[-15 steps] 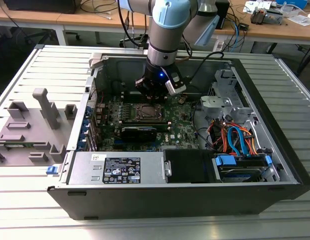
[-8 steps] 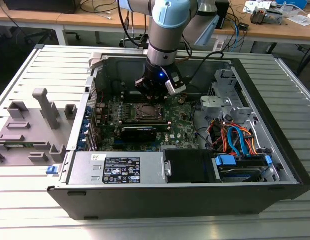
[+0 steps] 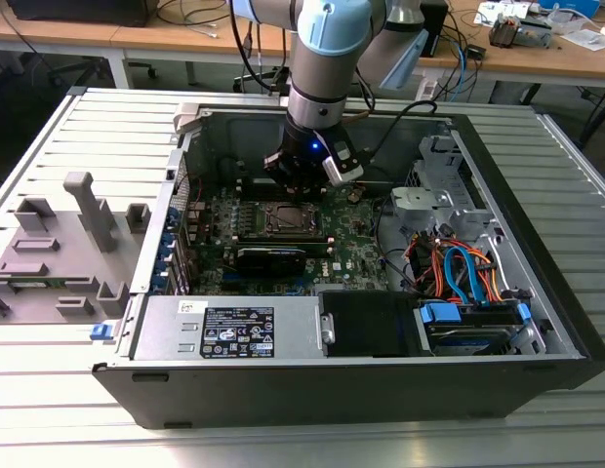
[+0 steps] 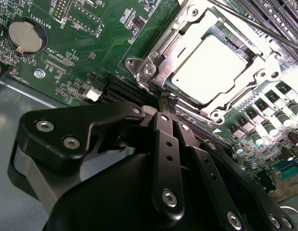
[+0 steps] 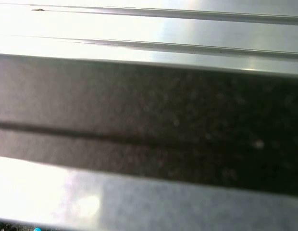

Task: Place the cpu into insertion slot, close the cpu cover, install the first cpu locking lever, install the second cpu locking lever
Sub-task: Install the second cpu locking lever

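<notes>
We are seeing the gripper (image 4: 169, 102) hanging low inside the open computer case (image 3: 537, 322), its two black fingers (image 4: 164, 144) pressed together with no gap showing and nothing held between them; in the second wrist view the fingertips are sitting at the edge of the insertion slot (image 4: 156, 72), though we cannot tell whether they are touching it. The cpu (image 4: 209, 67) is lying flat in the insertion slot on the green motherboard (image 4: 96, 53), its silver top glaring brightly; the cpu cover (image 4: 187, 26) is lying down around it, framing the chip. In the exterior view the arm (image 3: 327, 58) is standing over the socket (image 3: 286, 218); a grey fixture (image 3: 59, 244) is sitting on the table (image 3: 302, 439) well apart, at the exterior view's left.
</notes>
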Controlling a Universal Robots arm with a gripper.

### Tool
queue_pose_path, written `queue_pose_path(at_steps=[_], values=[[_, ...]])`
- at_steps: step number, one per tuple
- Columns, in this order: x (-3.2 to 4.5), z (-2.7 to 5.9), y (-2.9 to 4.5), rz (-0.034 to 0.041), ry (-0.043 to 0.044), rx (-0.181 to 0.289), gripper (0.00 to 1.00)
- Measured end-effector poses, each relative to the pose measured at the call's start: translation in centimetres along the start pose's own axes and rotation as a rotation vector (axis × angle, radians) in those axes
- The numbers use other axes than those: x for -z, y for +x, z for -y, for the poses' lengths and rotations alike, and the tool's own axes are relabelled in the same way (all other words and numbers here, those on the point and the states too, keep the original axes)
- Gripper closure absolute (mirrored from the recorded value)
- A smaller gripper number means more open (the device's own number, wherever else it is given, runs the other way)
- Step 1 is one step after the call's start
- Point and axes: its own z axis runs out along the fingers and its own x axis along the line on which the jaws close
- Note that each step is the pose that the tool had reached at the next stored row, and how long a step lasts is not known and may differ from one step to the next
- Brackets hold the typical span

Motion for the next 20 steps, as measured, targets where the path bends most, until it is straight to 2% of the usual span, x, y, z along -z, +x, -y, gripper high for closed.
queue_pose_path(at_steps=[20], values=[[0.00, 0.00, 0.00, 0.0000, 0.0000, 0.000, 0.89]])
